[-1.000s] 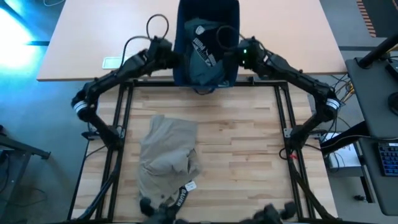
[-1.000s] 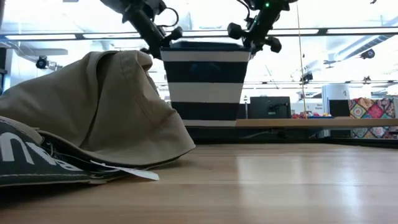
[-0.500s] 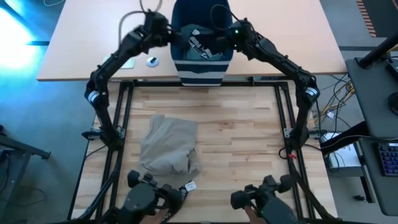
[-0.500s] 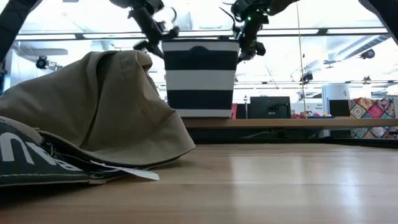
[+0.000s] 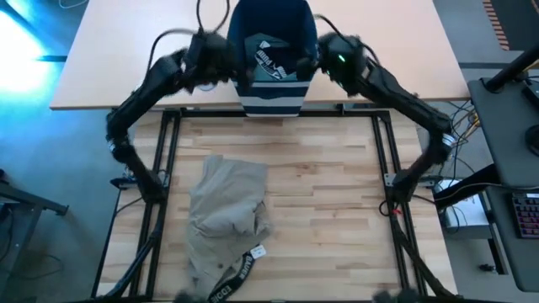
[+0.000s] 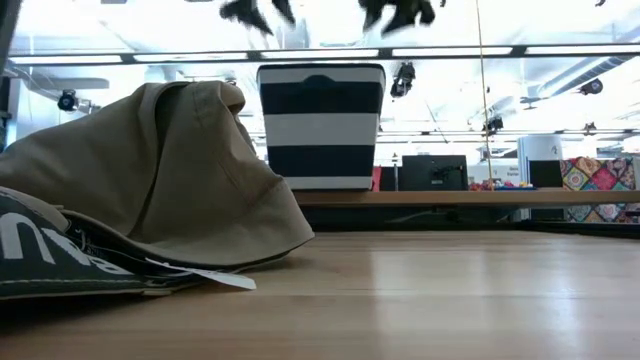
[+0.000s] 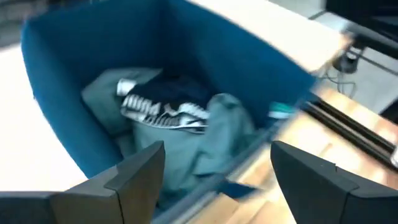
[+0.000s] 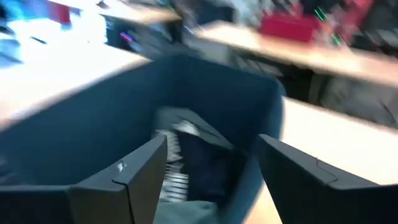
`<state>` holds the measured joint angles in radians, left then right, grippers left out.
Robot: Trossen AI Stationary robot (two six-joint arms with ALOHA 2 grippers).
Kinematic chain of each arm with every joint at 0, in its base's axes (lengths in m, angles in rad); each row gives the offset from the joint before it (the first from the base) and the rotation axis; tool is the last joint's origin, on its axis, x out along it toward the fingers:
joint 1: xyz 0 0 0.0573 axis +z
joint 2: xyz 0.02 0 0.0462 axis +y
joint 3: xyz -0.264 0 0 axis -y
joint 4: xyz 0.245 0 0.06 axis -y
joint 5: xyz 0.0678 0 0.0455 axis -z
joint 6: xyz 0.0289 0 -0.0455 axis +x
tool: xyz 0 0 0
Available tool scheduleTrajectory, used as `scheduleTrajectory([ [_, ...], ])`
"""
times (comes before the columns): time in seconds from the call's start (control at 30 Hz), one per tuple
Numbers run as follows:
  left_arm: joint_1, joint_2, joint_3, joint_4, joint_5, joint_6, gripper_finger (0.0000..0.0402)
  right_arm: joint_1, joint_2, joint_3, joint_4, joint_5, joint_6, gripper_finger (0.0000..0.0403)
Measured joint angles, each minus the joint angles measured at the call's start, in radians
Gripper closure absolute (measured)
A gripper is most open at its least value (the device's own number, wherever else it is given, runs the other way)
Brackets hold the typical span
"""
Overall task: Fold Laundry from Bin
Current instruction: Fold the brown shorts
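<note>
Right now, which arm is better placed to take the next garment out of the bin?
Neither clearly; slightly the left. Both open grippers, left and right, hover at the bin rim. The left wrist view looks at a slant on the teal-green garment and the navy garment.

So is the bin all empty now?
No, the left wrist view shows the bin holds a teal-green garment and a navy one with white lettering.

Boxy navy-blue striped fabric bin [image 5: 271,63] at table's far edge, navy lettered garment [image 5: 271,61] inside, crumpled beige cloth garment [image 5: 227,206] nearer, left of centre.
</note>
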<state>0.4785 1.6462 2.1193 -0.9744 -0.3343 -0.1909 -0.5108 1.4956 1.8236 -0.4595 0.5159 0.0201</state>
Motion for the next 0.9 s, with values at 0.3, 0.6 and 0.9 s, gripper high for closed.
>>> scheduleTrajectory([
  [0.3,-0.466,-0.100,-0.001,-0.346,0.085,-0.035,0.0129,0.397,-0.321,-0.428,0.129,-0.003,-0.125,0.0174],
  [0.6,-0.701,-0.072,-0.053,-0.439,0.246,-0.084,0.0144,0.759,-0.336,-0.662,0.128,0.010,0.131,0.0174],
  [0.9,-0.707,-0.083,-0.372,-0.285,0.371,0.142,0.0155,0.963,-0.138,-0.602,0.030,0.087,0.678,0.0174],
])
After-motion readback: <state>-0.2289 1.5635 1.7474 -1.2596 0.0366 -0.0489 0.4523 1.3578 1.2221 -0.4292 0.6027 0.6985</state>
